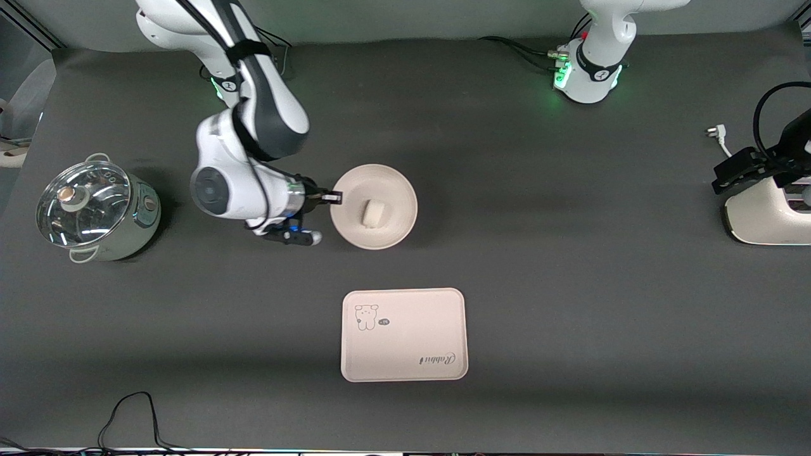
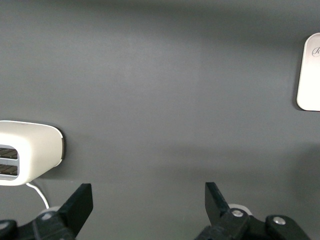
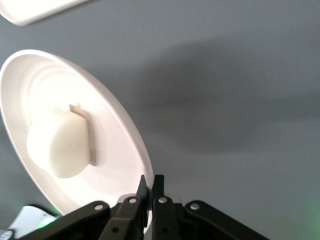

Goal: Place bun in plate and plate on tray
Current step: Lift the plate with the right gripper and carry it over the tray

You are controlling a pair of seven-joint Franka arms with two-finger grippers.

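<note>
- The right claw is well above the counter at the rim of the plate, on the side toward the right arm's end of the counter.
- The right wrist view shows what the front view cannot: the two fingers are pinched almost together on the plate rim, one above the edge and one beneath it.
- The bun lies in the middle of the plate; in the right wrist view it appears as a pale rounded block resting in the plate's well.
- The tray lies flat on the counter, nearer the front camera than the plate and well apart from it, with its bear drawing and script facing up.
- Only a corner of the tray shows in the right wrist view, and only an edge in the left wrist view.
- The left arm waits at its own end of the counter, its claw over a white toaster.
- The left wrist view shows that claw spread wide and holding nothing, with the toaster to one side of it.
- A lidded pot stands at the right arm's end, seen only from the front.
</note>
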